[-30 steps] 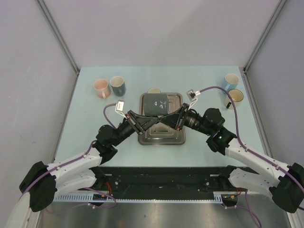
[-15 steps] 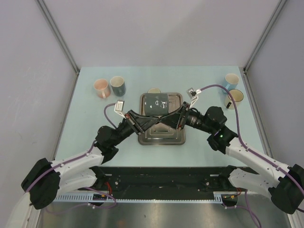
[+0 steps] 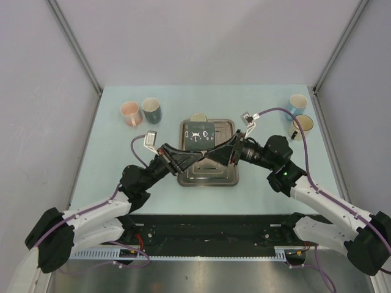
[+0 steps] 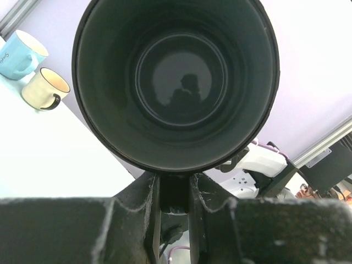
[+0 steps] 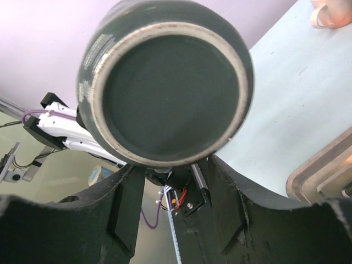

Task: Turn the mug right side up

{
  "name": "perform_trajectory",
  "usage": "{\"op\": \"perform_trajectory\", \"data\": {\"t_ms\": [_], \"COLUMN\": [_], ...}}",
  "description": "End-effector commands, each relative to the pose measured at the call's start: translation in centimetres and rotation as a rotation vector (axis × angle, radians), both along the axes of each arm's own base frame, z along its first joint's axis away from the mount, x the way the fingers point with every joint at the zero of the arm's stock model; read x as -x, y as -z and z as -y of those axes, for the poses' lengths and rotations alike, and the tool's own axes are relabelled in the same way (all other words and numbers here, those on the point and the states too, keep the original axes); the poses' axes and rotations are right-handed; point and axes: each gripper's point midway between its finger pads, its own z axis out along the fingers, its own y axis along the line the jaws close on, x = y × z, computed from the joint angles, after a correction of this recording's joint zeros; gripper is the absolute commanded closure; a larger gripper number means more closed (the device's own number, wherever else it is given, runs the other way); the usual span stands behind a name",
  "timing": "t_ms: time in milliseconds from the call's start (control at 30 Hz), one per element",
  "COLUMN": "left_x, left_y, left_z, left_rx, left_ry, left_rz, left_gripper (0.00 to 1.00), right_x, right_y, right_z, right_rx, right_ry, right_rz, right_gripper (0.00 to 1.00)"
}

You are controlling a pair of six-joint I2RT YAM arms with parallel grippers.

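Mug: you have the dark mug (image 3: pixel 199 134) in the air over the far half of the metal tray (image 3: pixel 208 182). It lies roughly sideways, its white print facing up at the top camera.
Mug mouth: it faces straight into the left wrist camera, so you see down to the glossy bottom.
Mug base: the unglazed foot ring fills the right wrist view.
Left gripper: the left gripper (image 4: pixel 174 190) is pinched together on the mug just under its rim, with only a narrow slit between the fingers.
Right gripper: the right gripper (image 5: pixel 173 168) stands spread, a finger on each side below the mug's base, and is not pinching it.
Crowding: both arms meet nose to nose over the middle of the tray, so their fingers cover much of the tray floor from above.
On the tray: a pale mug (image 3: pixel 198 116) sits just inside the far rim, mostly hidden by the held mug.
Left of the tray: a pink mug (image 3: pixel 129 112) and a dark teal mug (image 3: pixel 151 110) stand upright side by side, well off the far left corner.
Right of the tray: a light blue mug (image 3: pixel 297 104) and a cream mug (image 3: pixel 303 125) stand upright, well off the far right corner.
Cable: the right arm's purple cable (image 3: pixel 269 112) loops between the tray and those two mugs.
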Motion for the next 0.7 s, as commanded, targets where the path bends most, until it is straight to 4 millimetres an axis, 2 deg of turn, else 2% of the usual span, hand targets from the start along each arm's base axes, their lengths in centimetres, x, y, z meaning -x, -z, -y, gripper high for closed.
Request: {"op": "perform_trajectory", "data": {"t_ms": [0, 400, 667], "left_x": [1.4, 0.5, -0.7], "left_y": [-5.2, -5.0, -4.1], "left_z": [-2.4, -4.0, -5.1], "left_rx": [0.143, 0.136, 0.048], "left_ry": [-0.052, -0.165, -0.268], "left_rz": [0.167, 0.163, 0.158], "left_gripper": [1.00, 1.00, 1.00], "right_x": [-0.5, -0.3, 1.0], "right_y": [-1.7, -1.9, -3.8], "right_z": [0.3, 0.7, 1.7], "right_rx": [-0.003, 0.019, 0.022], "right_ry": [0.026, 0.040, 0.060], "right_rz": [0.054, 0.069, 0.129], "right_gripper": [0.46, 0.46, 0.46]}}
